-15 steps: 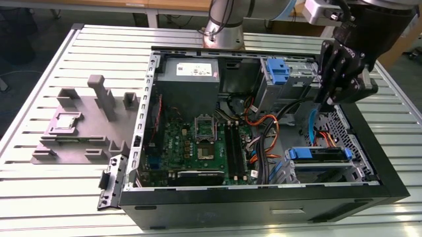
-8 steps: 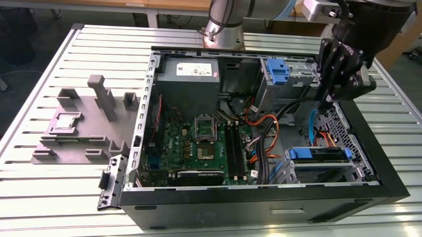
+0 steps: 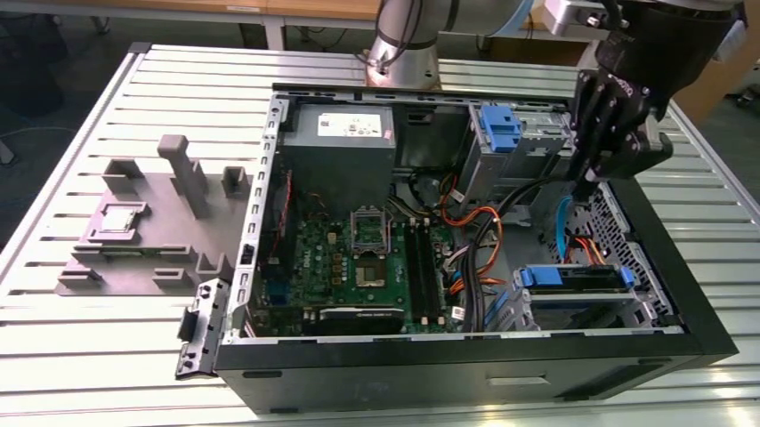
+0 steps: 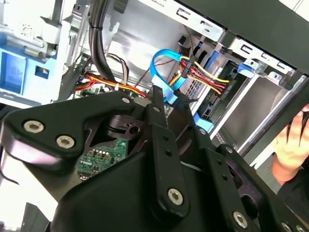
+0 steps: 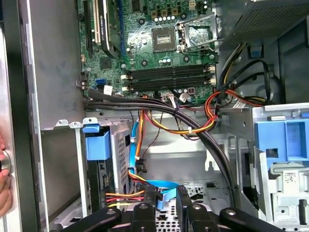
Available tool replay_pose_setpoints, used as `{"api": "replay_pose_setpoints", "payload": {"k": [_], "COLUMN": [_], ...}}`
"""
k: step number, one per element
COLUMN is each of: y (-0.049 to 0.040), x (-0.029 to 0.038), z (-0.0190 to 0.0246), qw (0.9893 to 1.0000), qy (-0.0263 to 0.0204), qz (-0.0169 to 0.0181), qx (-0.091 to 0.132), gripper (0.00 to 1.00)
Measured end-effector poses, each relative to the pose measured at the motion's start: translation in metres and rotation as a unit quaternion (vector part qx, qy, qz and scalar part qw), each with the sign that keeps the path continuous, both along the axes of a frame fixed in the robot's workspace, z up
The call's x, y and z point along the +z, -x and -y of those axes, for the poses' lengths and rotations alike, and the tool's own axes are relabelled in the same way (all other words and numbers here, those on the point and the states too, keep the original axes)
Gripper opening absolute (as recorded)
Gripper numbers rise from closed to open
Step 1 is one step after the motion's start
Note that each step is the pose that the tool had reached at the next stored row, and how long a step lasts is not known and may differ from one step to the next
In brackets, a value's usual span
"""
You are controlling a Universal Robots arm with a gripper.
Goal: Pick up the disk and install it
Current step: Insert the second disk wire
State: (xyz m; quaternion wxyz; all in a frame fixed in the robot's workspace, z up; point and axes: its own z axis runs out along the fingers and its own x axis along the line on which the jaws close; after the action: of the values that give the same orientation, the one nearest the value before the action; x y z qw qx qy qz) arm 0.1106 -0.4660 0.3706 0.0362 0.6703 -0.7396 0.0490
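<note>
Exterior view – claw [image 3: 590, 182] hangs over the open computer case [image 3: 475, 356] on the worktop [image 3: 119, 356], disk [image 3: 570, 278] seated in the near bay; second wrist view – fingers [image 4: 159, 125] close together, holding nothing; first wrist view – disk [image 5: 99, 164] beside cables [image 5: 145, 191].

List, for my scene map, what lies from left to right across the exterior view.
Grey moulded plastic fixture → green motherboard in the open black computer case → black end effector above the blue-railed drive bay.
</note>
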Motion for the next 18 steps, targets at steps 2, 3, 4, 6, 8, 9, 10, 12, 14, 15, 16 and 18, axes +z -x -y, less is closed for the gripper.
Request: {"api": "replay_pose_setpoints", "payload": {"k": [2,3,4,6,8,9,10,12,14,15,16,18], "y": [-0.0004,-0.0004,-0.0005,-0.0005,-0.0006,-0.0006,-0.0006,-0.0006,-0.0007,-0.0007,-0.0007,-0.0008], "x": [-0.0017,-0.0024,-0.0028,-0.0037,-0.0047,-0.0053,-0.0061,-0.0077,-0.0094,-0.0102,-0.0110,-0.0126], "z": [-0.0001,-0.0001,0.0000,0.0000,0.0000,0.0000,-0.0001,-0.0001,-0.0001,-0.0001,-0.0001,-0.0001], "qw": [1.0000,1.0000,0.9999,0.9998,0.9996,0.9995,0.9994,0.9992,0.9990,0.9989,0.9988,0.9985], "qy": [0.0035,0.0066,0.0111,0.0200,0.0281,0.0313,0.0342,0.0390,0.0439,0.0467,0.0494,0.0548], "qz": [0.0000,0.0000,0.0000,0.0000,0.0001,0.0001,0.0001,0.0001,0.0002,0.0002,0.0002,0.0002], "qx": [-0.003,-0.004,-0.004,-0.005,-0.005,-0.006,-0.006,-0.006,-0.006,-0.006,-0.006,-0.006], "gripper": [0.31,0.31,0.31,0.31,0.31,0.31,0.31,0.30,0.23,0.17,0.17,0.11]}}
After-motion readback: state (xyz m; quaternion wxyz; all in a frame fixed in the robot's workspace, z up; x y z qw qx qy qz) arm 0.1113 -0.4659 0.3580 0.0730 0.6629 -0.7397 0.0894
